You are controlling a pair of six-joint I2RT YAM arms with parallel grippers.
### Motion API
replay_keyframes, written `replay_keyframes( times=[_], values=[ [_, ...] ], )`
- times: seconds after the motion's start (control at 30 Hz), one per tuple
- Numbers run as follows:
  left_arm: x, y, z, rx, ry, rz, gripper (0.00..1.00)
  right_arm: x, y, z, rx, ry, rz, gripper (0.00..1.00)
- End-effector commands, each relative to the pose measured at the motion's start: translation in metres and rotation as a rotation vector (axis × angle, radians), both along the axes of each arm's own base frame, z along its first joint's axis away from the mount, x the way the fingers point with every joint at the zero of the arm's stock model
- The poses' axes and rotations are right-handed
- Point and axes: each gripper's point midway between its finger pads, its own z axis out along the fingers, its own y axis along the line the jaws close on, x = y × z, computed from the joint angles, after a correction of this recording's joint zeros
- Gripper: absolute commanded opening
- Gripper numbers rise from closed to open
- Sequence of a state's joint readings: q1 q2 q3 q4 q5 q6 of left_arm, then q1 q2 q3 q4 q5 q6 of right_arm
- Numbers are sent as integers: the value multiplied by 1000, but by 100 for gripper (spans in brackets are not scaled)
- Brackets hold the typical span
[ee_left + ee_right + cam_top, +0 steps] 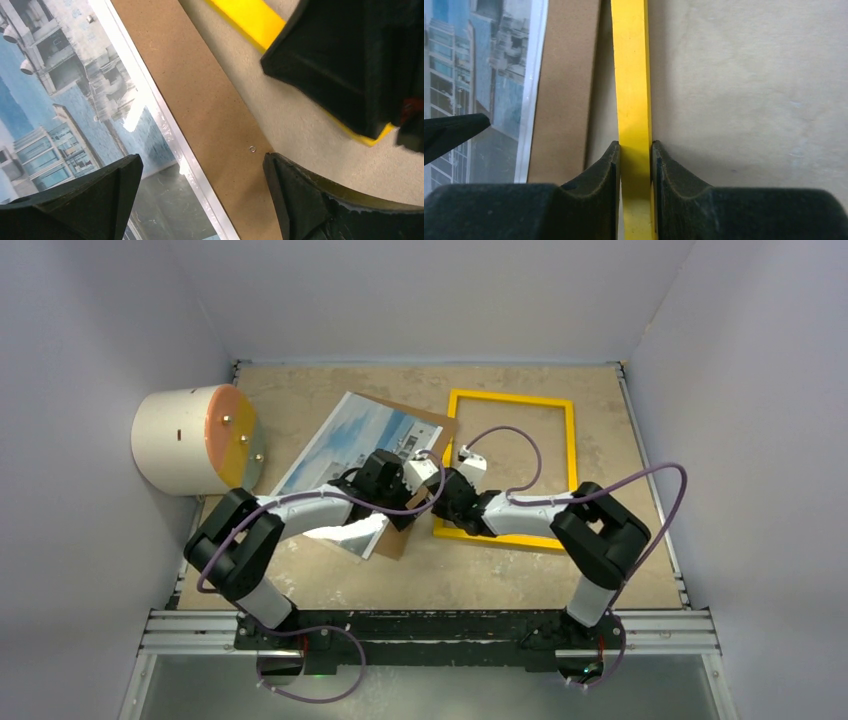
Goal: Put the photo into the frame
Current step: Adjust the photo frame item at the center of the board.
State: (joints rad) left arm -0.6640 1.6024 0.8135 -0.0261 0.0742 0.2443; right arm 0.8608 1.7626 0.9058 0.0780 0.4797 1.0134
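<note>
The photo (352, 440) of a white building under blue sky lies on a brown backing board (437, 426) left of centre. In the left wrist view the photo (65, 100) and the board (200, 100) fill the space under my left gripper (202, 172), which hangs open over the photo's white right border. The yellow frame (570, 455) lies flat to the right. My right gripper (636, 150) is shut on the frame's left bar (631, 75), one finger on each side of it.
A white cylinder with an orange face (195, 438) stands at the far left. Both wrists crowd together between board and frame. Grey walls enclose the tan tabletop (620, 570).
</note>
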Motion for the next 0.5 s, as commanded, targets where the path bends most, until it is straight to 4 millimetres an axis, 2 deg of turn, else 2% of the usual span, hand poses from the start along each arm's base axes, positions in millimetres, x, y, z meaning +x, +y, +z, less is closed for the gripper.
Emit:
replay_keyframes(
  times=[0.0,0.17,0.3,0.37,0.47],
  values=[
    [4,-8,-6,-31,9,18,100,-42,-75,-52,-158,172,-94,0],
    [32,3,-7,64,-55,101,100,-41,-72,-50,-141,174,-52,0],
    [35,12,-13,104,-31,142,100,-46,-80,-48,-154,176,-44,0],
    [37,11,-8,81,-30,147,100,-47,-82,-46,-156,175,-29,0],
    [43,11,7,27,-19,168,100,-47,-72,-41,-145,174,52,0]
  ],
)
